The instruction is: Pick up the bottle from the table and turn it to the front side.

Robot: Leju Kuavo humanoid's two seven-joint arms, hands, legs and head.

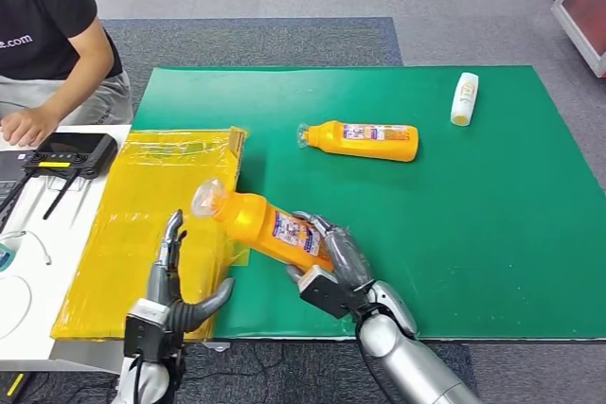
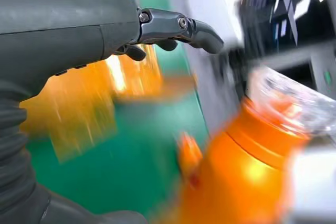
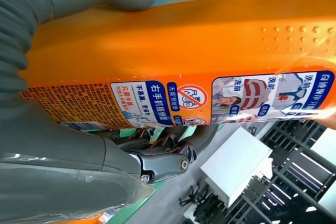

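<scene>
- Green matting covers the surface, smooth and flat, over grey carpet.
- Yellow glossy plastic film lies crinkled across the surface's left part.
- A person in a black shirt sits at the far left beside a black device.
- Orange bottle, long with a clear cap and printed label, is raised off the surface, tilted, in the right hand, whose fingers wrap its lower body.
- A second orange bottle lies on its side farther back.
- Left hand holds nothing, fingers spread, near the cap.
- A small white bottle lies far right.
</scene>
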